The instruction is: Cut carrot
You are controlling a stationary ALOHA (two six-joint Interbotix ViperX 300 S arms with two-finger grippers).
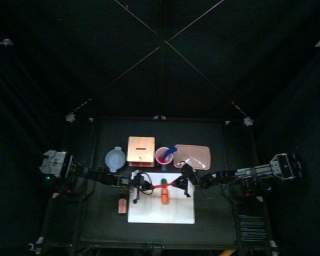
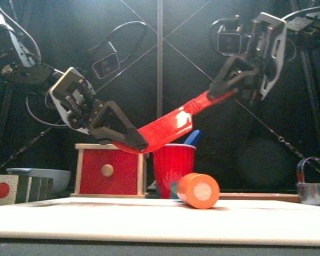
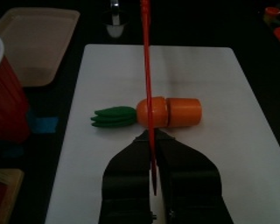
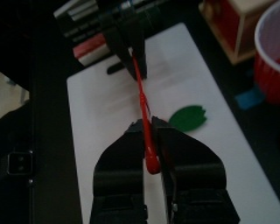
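- Black curtains all round, small black table (image 1: 216, 228), white board (image 3: 230, 105) at its near middle.
- carrot (image 3: 168, 110) lies on the board, orange butt facing near, green top pointing far.
- knife (image 2: 170, 122) is red and spans left to right above the carrot. It is low at my left end and high at my right, and the front view shows it clear of the carrot.
- right gripper (image 4: 150, 131): jaws narrow, clamped on the knife handle.
- left gripper (image 3: 154, 144): jaws narrow around the other end of the knife, which looks like a pinch on it.
- Risk: with the blade tilted, pressing down could land one end first, so the carrot rolls or skids on the board.
- Risk: a thin pinch at my left end could slip under load and twist the blade flat.
- Risk: nothing pins the carrot, so an off-centre cut could kick it off the board.
- Around: cup (image 3: 4, 87), red, just beyond the board's far edge. Tan box (image 1: 140, 150) is beside it, further left.
- Small reddish piece (image 1: 121, 205) sits left of the board.
- Nothing stands between blade and carrot.
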